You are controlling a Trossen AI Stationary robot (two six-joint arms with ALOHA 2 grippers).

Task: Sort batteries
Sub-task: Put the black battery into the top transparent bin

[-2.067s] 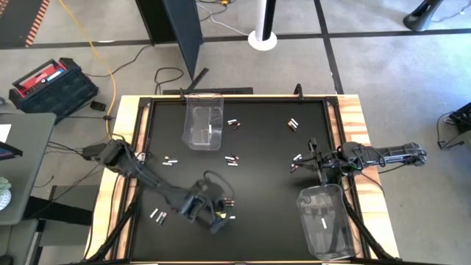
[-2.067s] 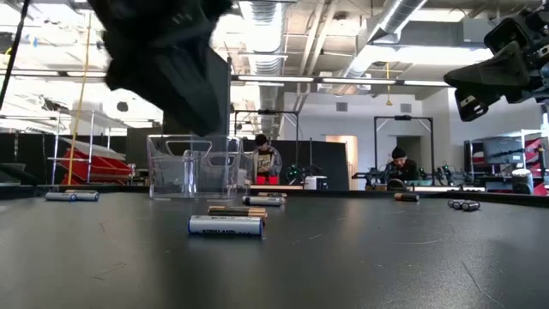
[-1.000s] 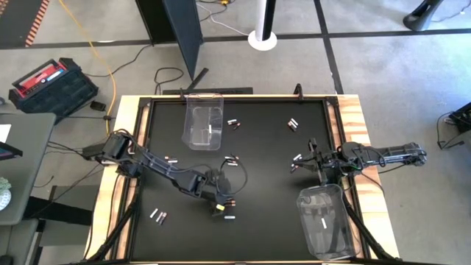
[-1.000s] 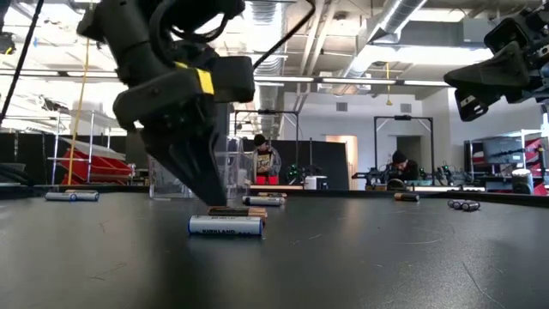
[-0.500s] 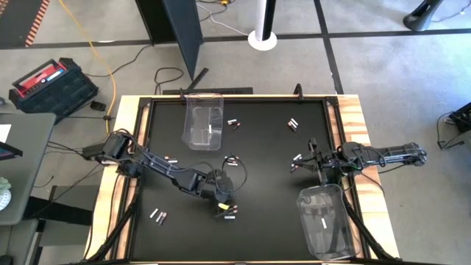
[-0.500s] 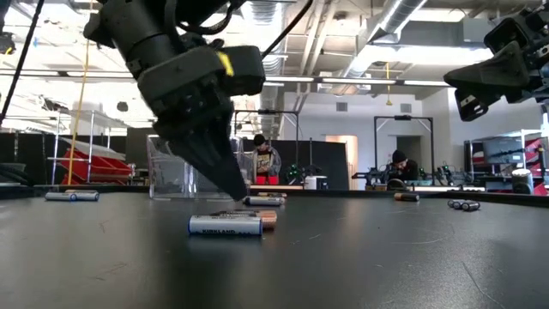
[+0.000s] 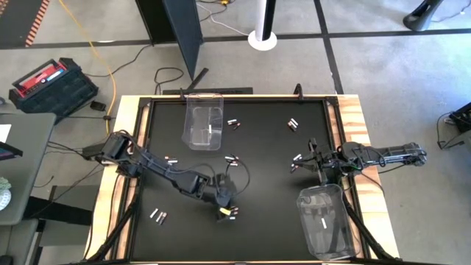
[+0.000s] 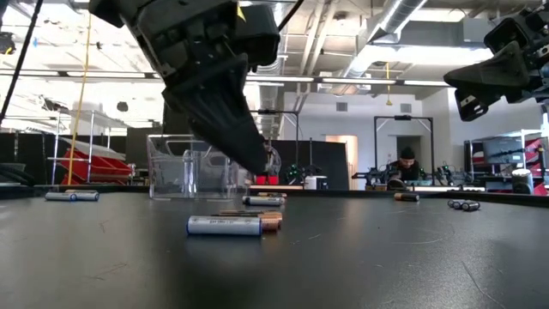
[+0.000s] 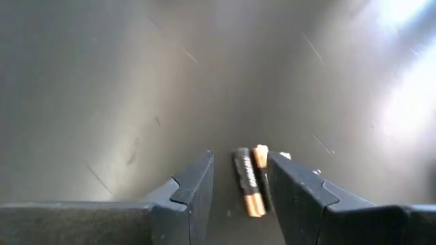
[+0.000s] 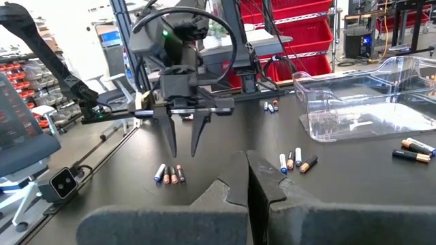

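Observation:
My left gripper (image 7: 225, 204) hangs open, slanting down, a little above a small group of batteries (image 7: 231, 213) near the middle of the black table. In the left wrist view a dark, copper-ended battery (image 9: 246, 180) and a copper one (image 9: 261, 158) lie on the mat beyond the gap between my fingers. The low view shows a white battery (image 8: 225, 225) lying flat with a copper-tipped one (image 8: 270, 221) behind it, under my left gripper (image 8: 260, 165). My right gripper (image 10: 246, 175) stays shut at the table's right side, level and holding nothing.
One clear bin (image 7: 204, 121) stands at the far edge, another (image 7: 324, 219) at the near right; each holds a white battery. More batteries lie scattered: far middle (image 7: 232, 123), far right (image 7: 294, 124), centre (image 7: 232, 159), left (image 7: 171, 160), near left (image 7: 158, 216).
My left gripper has risen off the mat beside the battery group and tipped less steeply, its gap unchanged. The copper-tipped battery behind the white one has shifted a little sideways; the white one lies where it was.

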